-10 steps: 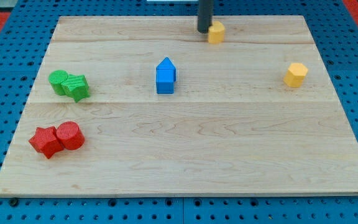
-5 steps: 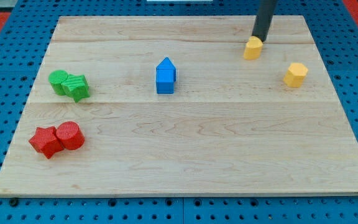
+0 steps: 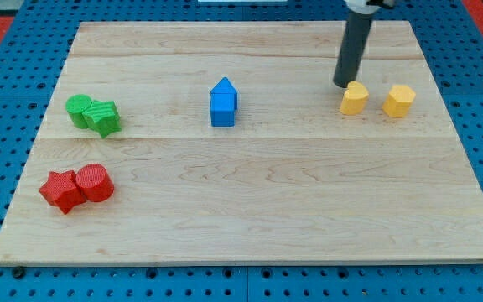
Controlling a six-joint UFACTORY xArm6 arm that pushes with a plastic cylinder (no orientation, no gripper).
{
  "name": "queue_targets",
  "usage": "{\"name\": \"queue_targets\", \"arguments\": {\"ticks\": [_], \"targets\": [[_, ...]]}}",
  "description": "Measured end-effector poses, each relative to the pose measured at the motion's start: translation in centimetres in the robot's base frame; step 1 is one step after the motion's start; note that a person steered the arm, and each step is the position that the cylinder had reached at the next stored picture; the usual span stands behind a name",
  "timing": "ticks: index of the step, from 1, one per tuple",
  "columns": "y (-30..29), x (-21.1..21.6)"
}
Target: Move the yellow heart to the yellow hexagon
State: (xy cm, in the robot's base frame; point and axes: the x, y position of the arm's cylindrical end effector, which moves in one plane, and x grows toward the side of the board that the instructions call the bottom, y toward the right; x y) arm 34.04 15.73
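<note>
Two yellow blocks sit near the tabletop's right edge, in its upper half: the yellow heart [image 3: 354, 98] and, just to its right, the yellow hexagon [image 3: 399, 101], with a narrow strip of bare wood between them. My tip [image 3: 343, 85] stands at the heart's upper-left shoulder, touching it or very nearly so; the rod is bare and grips nothing, being only a pusher.

Judging by this, the step in hand is the closing push, and the task looks nearly done, since only that small gap is left. The next move calls for a short shove toward the right edge, aimed through the heart's middle. As the tip sits a little high on the block, it may need to settle lower on the heart's left side first, or the heart could slide toward the bottom edge and pass under the hexagon. A gentle push suits, lest the hexagon be knocked away.

Well apart, the blue pair [image 3: 223, 103] stands mid-board, the green pair [image 3: 93, 114] by the left edge, the red pair [image 3: 77, 186] toward the bottom-left corner.
</note>
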Motion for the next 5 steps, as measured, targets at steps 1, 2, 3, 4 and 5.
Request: {"name": "queue_targets", "arguments": {"ticks": [1,2,3,4,5], "targets": [[-1.4,-0.9],[-5.9,-1.8],[-5.5,0.7],[-0.3,2.8],[1.2,2.8]]}}
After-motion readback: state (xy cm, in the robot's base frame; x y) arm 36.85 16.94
